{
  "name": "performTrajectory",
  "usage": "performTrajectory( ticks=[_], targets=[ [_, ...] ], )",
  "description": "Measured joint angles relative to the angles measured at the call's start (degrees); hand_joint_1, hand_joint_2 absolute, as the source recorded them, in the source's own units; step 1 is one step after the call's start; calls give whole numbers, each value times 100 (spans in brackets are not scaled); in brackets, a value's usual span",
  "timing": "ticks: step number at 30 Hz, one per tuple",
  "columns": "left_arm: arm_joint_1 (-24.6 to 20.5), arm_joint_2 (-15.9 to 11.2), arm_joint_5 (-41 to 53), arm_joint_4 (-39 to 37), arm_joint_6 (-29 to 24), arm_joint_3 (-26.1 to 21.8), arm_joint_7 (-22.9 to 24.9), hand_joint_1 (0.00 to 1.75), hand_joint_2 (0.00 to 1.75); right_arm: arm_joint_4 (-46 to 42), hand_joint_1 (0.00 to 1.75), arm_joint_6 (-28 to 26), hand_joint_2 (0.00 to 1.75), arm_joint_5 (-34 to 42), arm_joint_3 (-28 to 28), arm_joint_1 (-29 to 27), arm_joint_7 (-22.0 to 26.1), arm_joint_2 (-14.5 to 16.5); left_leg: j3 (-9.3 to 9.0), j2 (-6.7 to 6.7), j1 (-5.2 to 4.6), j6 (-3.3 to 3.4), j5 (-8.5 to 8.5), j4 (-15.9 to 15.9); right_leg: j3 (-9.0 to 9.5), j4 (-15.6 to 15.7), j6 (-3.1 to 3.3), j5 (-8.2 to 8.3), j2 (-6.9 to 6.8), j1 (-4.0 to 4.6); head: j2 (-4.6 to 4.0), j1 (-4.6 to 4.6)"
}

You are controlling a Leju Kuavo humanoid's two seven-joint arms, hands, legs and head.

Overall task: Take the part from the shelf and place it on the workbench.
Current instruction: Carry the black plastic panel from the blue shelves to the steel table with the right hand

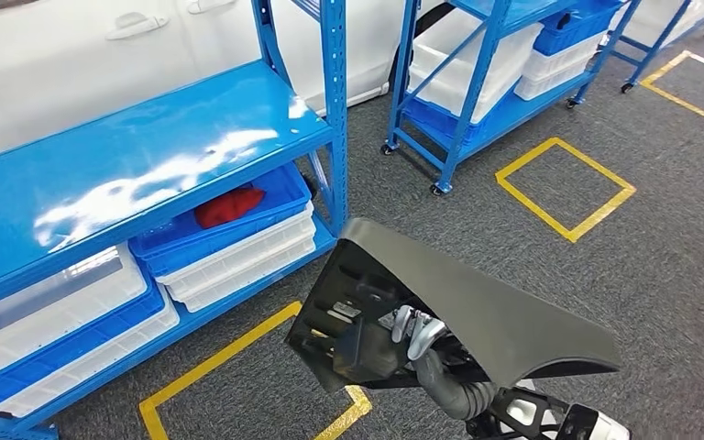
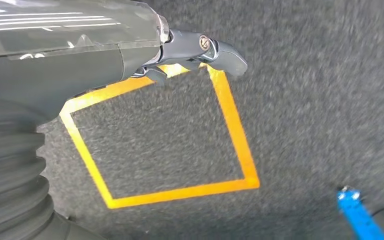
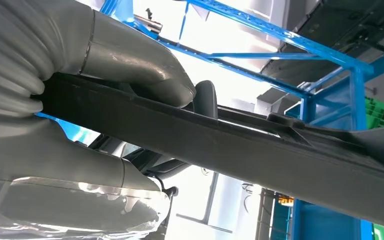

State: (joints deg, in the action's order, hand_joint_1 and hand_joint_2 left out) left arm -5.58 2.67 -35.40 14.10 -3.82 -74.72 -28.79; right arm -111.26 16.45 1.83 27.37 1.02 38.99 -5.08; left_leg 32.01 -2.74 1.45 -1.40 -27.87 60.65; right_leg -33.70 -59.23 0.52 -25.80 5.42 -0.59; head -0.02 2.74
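From the head view, the right hand grips a dark, matte plastic part, a curved panel with a ribbed, clipped underside, held above grey carpet beside the glossy blue shelf, clear of its front right corner. At the left wrist, the left hand hangs over a yellow taped square, fingers curled on nothing. At the right wrist, thick grey fingers clamp the part's thin edge.
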Motion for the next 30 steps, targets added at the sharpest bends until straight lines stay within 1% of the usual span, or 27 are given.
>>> performTrajectory(
  ticks=[1,2,3,4,5,6,8,9,10,11,12,13,14,15,16,17,19,20,21,23,24,25,26,27,28,29,30],
  targets=[
    [-1,8,2,0,2,-2,-2,0,175,14,175,5,175,9,2,29,0,2,-45,-73,3,17,7,-115,-32,-21,-38,3,54,0,0,-1],
    [-8,16,3,0,3,-3,-4,0,175,25,175,7,175,18,3,50,0,3,-51,-80,-9,44,-9,-136,-60,-24,-80,18,108,-5,0,-1],
    [-17,25,-3,0,3,-3,-7,0,175,34,175,7,175,25,4,63,0,3,-48,-30,-13,84,8,-138,-78,-10,-120,38,162,-19,0,0],
    [-31,36,-15,0,4,-3,-8,0,175,41,175,5,175,31,4,69,0,3,-52,31,-14,127,30,-159,-94,-21,-153,36,153,-27,0,-1],
    [-43,45,-28,0,6,-3,-9,0,175,48,175,2,175,34,4,83,0,3,-53,93,-13,171,51,-182,-139,-97,-182,-17,59,-26,0,-1],
    [-46,53,-42,0,8,-3,-9,0,175,55,175,-6,175,35,4,104,1,3,-52,164,-10,208,70,-204,-230,-280,-205,-133,-84,-21,0,-1],
    [-32,58,-48,0,11,-3,-9,0,175,67,175,-36,175,35,4,134,1,3,-43,308,-30,248,77,-216,-556,-963,-240,-494,-400,-16,0,-2],
    [-20,58,-49,0,10,-3,-9,0,175,73,175,-59,175,33,2,128,1,2,-38,386,-42,257,75,-216,-723,-1318,-253,-634,-466,-20,0,-1],
    [-14,60,-51,0,8,-3,-11,0,175,75,175,-90,175,29,-4,100,0,-5,-35,460,-51,261,71,-215,-822,-1537,-257,-685,-498,-22,0,-1],
    [-14,61,-52,0,5,-2,-14,0,175,73,175,-122,175,24,-14,59,0,-14,-36,529,-59,264,66,-215,-818,-1548,-250,-631,-515,-21,0,-1],
    [-18,67,-53,0,-2,1,-17,0,175,61,175,-155,175,20,-33,9,0,-28,-42,589,-66,264,60,-215,-698,-1336,-233,-487,-536,-17,0,-1],
    [-25,78,-53,0,-13,4,-23,0,175,34,175,-179,175,22,-63,-42,0,-49,-53,641,-75,260,52,-215,-487,-954,-199,-297,-593,-4,0,-1],
    [-31,94,-53,0,-24,8,-33,0,175,0,175,-185,175,30,-98,-83,0,-71,-66,691,-92,249,40,-214,-272,-548,-150,-164,-712,30,0,-1],
    [-35,110,-53,0,-35,11,-47,0,175,-34,175,-177,175,39,-139,-118,0,-95,-76,737,-108,232,28,-213,-108,-227,-100,-73,-807,64,0,-1],
    [-39,122,-53,0,-43,16,-64,0,175,-63,175,-159,175,50,-183,-156,1,-116,-87,786,-121,210,17,-213,-18,-33,-58,-40,-873,97,0,-1],
    [-44,129,-54,0,-45,26,-76,0,175,-78,175,-137,175,56,-231,-202,1,-141,-96,836,-131,185,7,-219,-4,28,-28,-56,-888,122,0,-1],
    [-63,133,-56,0,-47,51,-76,0,175,-100,175,-112,175,74,-324,-318,2,-200,-126,901,-132,131,-17,-231,1,72,14,-26,-763,100,0,-1],
    [-72,134,-57,0,-47,62,-60,0,175,-119,175,-106,175,93,-367,-367,2,-233,-125,833,-128,104,-67,-186,21,110,39,-4,-707,76,0,-1],
    [-74,136,-58,0,-51,68,-38,0,175,-139,175,-103,175,114,-399,-397,2,-255,-77,716,-123,83,-178,-37,41,146,67,21,-648,53,0,-1],
    [-52,125,-57,0,-74,71,11,0,175,-166,175,-97,175,158,-453,-433,2,-276,191,434,-108,52,-537,602,59,174,101,42,-524,34,0,-1],
    [-35,117,-57,0,-89,71,32,0,175,-167,175,-95,175,173,-476,-453,2,-282,368,368,-104,42,-704,986,57,171,109,43,-457,36,0,0],
    [-19,110,-58,0,-104,70,50,0,175,-167,175,-93,175,186,-500,-477,2,-290,505,340,-99,29,-780,1263,57,165,111,41,-384,35,0,0],
    [-8,105,-59,0,-115,70,65,0,175,-167,175,-93,175,195,-524,-498,2,-297,558,330,-90,19,-739,1345,58,155,108,37,-309,32,0,0],
    [-3,105,-60,0,-121,70,73,0,175,-168,175,-94,175,203,-544,-511,2,-303,507,323,-77,11,-584,1198,59,137,99,31,-231,27,0,-1],
    [-2,104,-61,0,-126,70,77,0,175,-170,175,-95,175,207,-562,-518,2,-307,370,289,-58,4,-357,865,59,109,82,19,-154,19,0,-1],
    [-3,104,-60,0,-127,70,78,0,175,-175,175,-96,175,210,-578,-521,2,-311,206,187,-35,1,-176,487,49,73,58,1,-85,12,0,-1],
    [-3,103,-60,0,-127,71,75,0,175,-181,175,-97,175,211,-593,-524,2,-315,71,84,-19,6,-54,163,25,25,30,-17,-19,13,0,-1]
  ],
)
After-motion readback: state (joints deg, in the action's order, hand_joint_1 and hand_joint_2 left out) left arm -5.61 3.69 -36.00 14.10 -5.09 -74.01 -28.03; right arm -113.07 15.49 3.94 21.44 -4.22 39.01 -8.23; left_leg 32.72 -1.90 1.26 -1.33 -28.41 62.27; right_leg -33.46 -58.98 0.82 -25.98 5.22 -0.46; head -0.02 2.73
